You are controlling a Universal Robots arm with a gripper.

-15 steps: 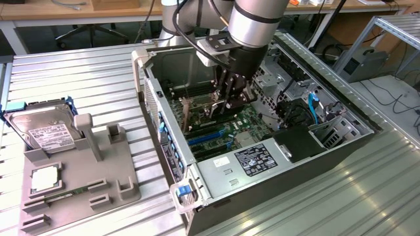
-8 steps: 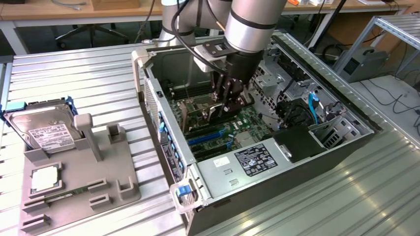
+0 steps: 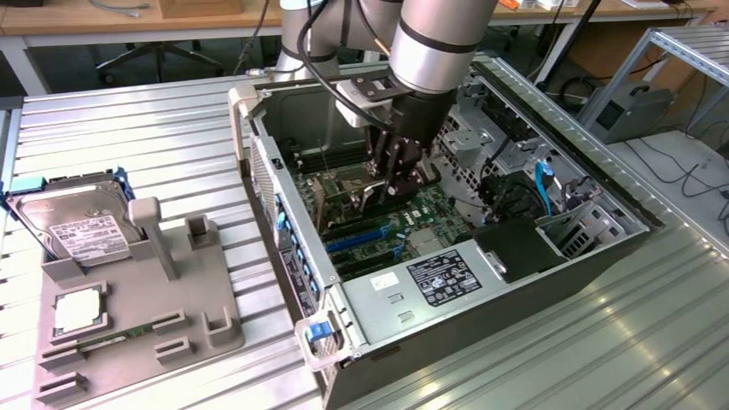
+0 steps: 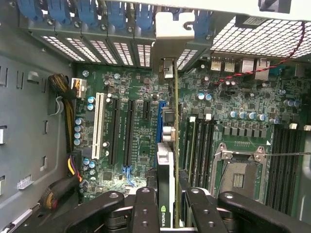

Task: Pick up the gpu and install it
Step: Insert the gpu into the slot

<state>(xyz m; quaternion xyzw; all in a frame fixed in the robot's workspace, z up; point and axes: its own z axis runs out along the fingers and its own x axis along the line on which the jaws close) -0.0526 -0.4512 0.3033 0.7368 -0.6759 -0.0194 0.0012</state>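
Note:
My gripper reaches down into the open computer case and is shut on the gpu. In the wrist view the gpu shows edge-on between my black fingers, a thin card standing on edge. Its pale metal bracket is up against the case's rear slot openings with their blue clips. The card hangs over the green motherboard, lined up along the blue expansion slot. Whether its edge touches the slot I cannot tell.
On the metal table, a grey holder carries a silver hard drive, a square chip and a memory stick. Inside the case are a white slot, the processor socket, cable bundles and a blue cable.

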